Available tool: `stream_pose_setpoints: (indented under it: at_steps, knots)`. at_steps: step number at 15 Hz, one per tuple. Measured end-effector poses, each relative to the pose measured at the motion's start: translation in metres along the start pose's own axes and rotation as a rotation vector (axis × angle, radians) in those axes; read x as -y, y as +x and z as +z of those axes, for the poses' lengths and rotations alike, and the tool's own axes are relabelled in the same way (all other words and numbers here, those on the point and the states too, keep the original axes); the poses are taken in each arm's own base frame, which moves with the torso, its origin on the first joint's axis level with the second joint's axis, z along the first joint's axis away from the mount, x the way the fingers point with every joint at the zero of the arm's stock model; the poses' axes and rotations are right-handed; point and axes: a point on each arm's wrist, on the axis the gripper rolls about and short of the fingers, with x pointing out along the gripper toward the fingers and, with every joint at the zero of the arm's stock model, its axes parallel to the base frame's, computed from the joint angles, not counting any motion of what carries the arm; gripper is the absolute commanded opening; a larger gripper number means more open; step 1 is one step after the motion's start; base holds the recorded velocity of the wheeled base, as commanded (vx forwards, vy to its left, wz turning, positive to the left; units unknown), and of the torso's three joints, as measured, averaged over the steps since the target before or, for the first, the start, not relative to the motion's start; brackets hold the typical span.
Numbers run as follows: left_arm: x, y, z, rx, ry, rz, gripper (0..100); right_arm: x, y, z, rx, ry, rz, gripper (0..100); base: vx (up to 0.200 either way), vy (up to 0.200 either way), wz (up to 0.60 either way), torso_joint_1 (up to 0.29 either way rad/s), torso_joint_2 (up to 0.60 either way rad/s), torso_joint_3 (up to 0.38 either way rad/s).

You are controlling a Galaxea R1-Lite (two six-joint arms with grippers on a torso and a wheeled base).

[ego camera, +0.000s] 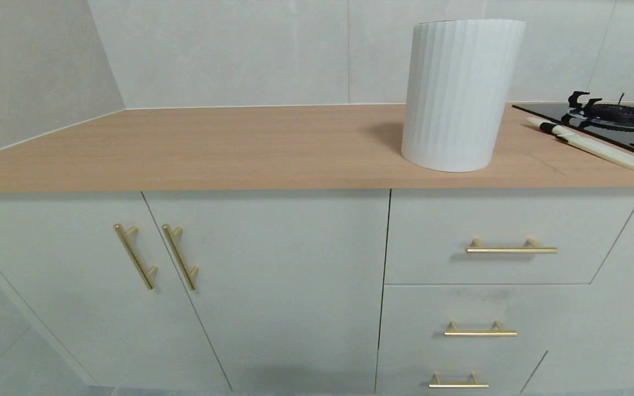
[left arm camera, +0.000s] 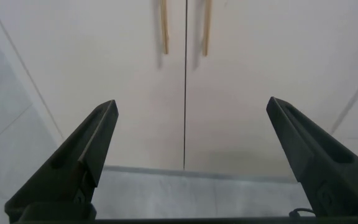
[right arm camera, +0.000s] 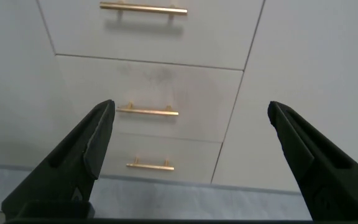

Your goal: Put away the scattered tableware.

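Observation:
A tall white ribbed holder (ego camera: 456,93) stands upright on the wooden counter (ego camera: 212,146), right of centre. A knife (ego camera: 584,143) with a pale blade and a black-banded handle lies flat on the counter at the far right, beside the hob. My left gripper (left arm camera: 190,112) hangs low in front of the cabinet doors, open, nothing between its fingers. My right gripper (right arm camera: 190,115) is also low, facing the drawer fronts, open and empty.
A black gas hob (ego camera: 617,118) with a burner grate sits at the counter's right end. Below are two cabinet doors with gold handles (ego camera: 154,256) and a stack of three drawers (ego camera: 509,248). A tiled wall backs the counter and closes its left side.

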Motion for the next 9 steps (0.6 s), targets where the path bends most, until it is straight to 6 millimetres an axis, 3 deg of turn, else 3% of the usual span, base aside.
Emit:
stream_pose_setpoints:
  at_steps: [4, 9]
  knots:
    - [0.0000, 0.0000, 0.0000, 0.000, 0.000, 0.000, 100, 0.0000, 0.0000, 0.0000, 0.000, 0.000, 0.000, 100, 0.200, 0.000, 0.00, 0.004, 0.00, 0.001]
    - [0.0000, 0.0000, 0.0000, 0.000, 0.002, -0.001, 100, 0.0000, 0.0000, 0.0000, 0.000, 0.000, 0.000, 100, 0.000, 0.000, 0.00, 0.000, 0.00, 0.000]
